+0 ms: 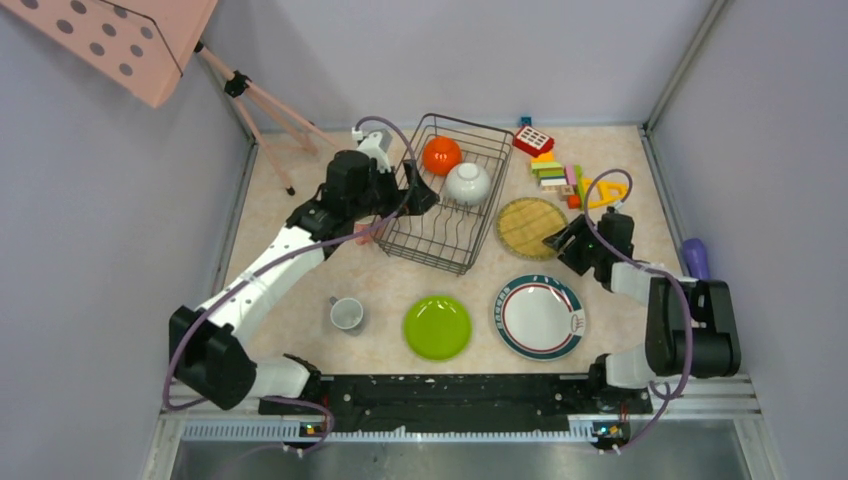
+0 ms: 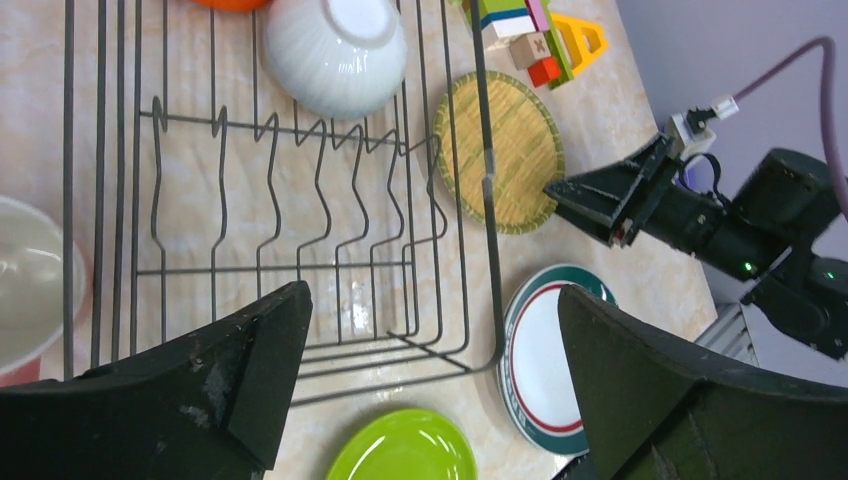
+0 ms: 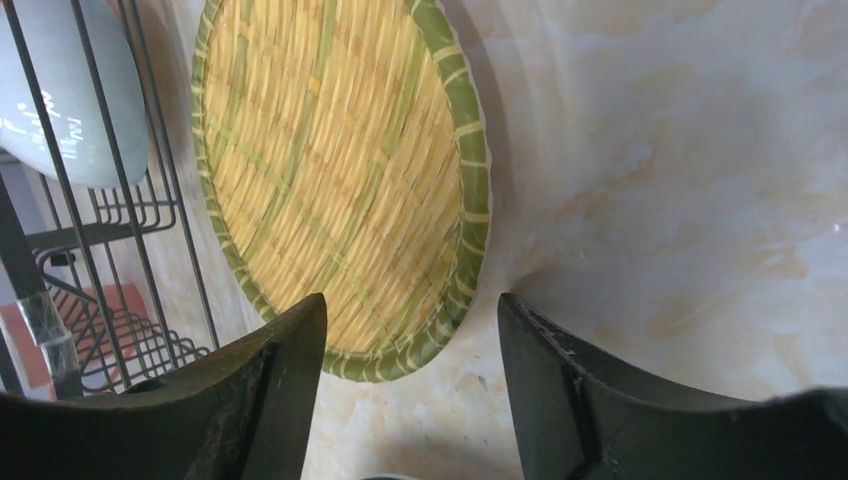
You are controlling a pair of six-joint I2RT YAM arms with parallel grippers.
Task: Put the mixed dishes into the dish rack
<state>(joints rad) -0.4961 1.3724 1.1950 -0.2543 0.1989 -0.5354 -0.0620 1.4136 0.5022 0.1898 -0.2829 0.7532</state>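
Observation:
The dish rack [image 1: 440,235] stands at mid-table with an orange bowl [image 1: 441,155] and a whitish bowl [image 1: 468,183] inside, both upside down. My left gripper [image 1: 421,196] hovers open over the rack's left part with nothing between its fingers [image 2: 255,360]. A pink cup [image 2: 25,280] shows just outside the rack's left side. The straw mat [image 3: 340,180] lies flat to the right of the rack. My right gripper [image 3: 411,300] is open, low over the mat's near edge, its left finger overlapping the rim. On the table nearer me lie a lime-green plate [image 1: 437,327], a white plate [image 1: 539,317] and a whitish cup [image 1: 347,314].
Colourful toy blocks [image 1: 558,175] sit at the back right, beyond the mat. A pink tripod stand [image 1: 262,110] occupies the back left corner. Grey walls close in both sides and the back. The rack's wire wall [image 3: 100,160] is close to the mat's left edge.

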